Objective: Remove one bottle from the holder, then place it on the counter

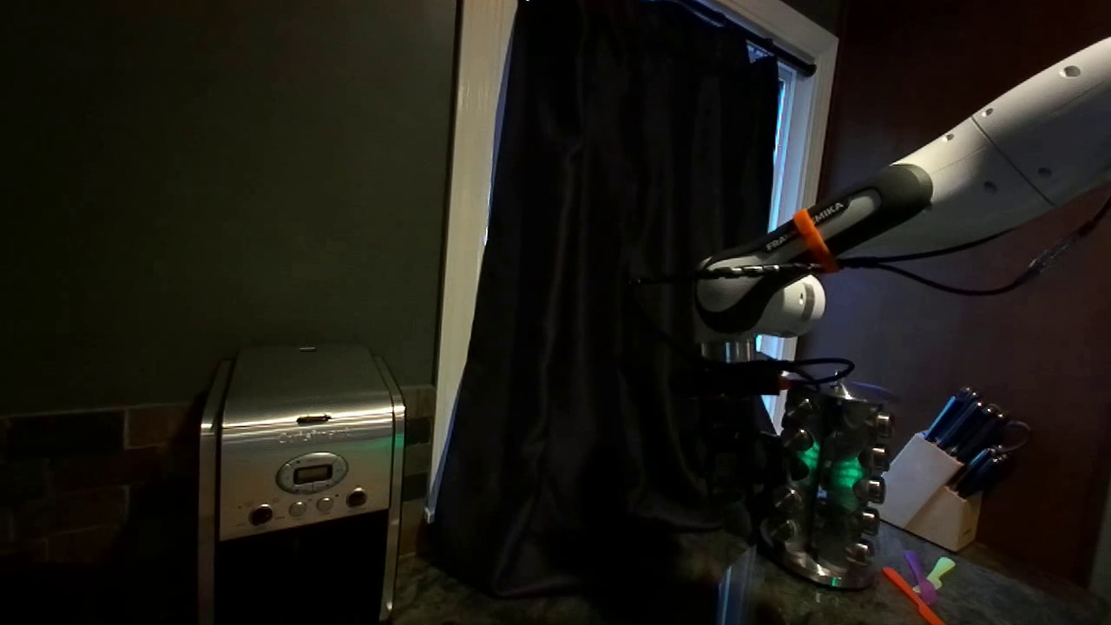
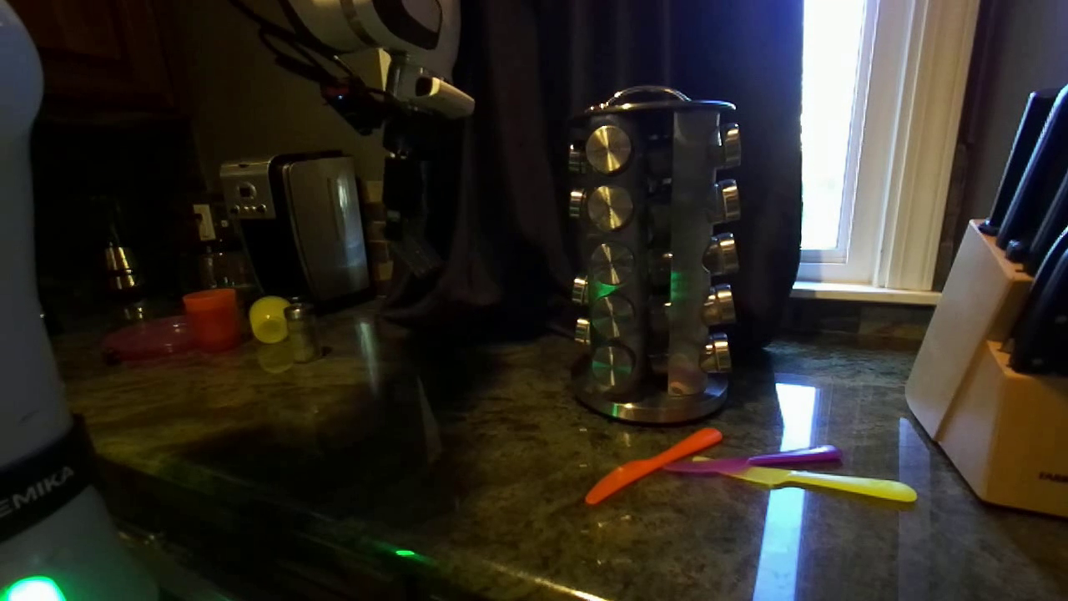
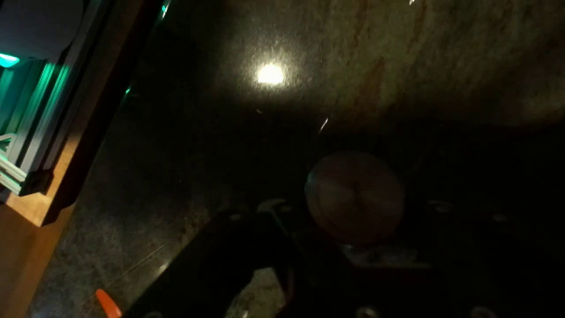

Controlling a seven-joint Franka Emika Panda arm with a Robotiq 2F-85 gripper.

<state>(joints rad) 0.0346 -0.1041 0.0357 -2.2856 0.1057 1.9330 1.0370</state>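
Note:
The holder (image 2: pixel 655 407) is a round, shiny metal rack on the counter (image 2: pixel 334 434), with several capped bottles in columns; it also shows in an exterior view (image 1: pixel 820 573). A gap shows between the caps on its left side. My gripper (image 2: pixel 409 221) points down, apart from the holder and above the counter, in front of the dark curtain. In the wrist view a bottle (image 3: pixel 355 197) has its round metal cap between my fingers (image 3: pixel 355 212), with a little glass below it. The gripper appears shut on this bottle; darkness hides the finger contact and the bottle's lower end.
Orange (image 2: pixel 655 466), purple (image 2: pixel 797 457) and yellow (image 2: pixel 855 486) plastic knives lie before the holder. A knife block (image 2: pixel 968 359) stands beyond them. A steel coffee maker (image 2: pixel 325 225), red cup (image 2: pixel 211 319), yellow cup (image 2: pixel 269 319), small jar (image 2: pixel 302 334) and pink plate (image 2: pixel 154 336) stand at the back.

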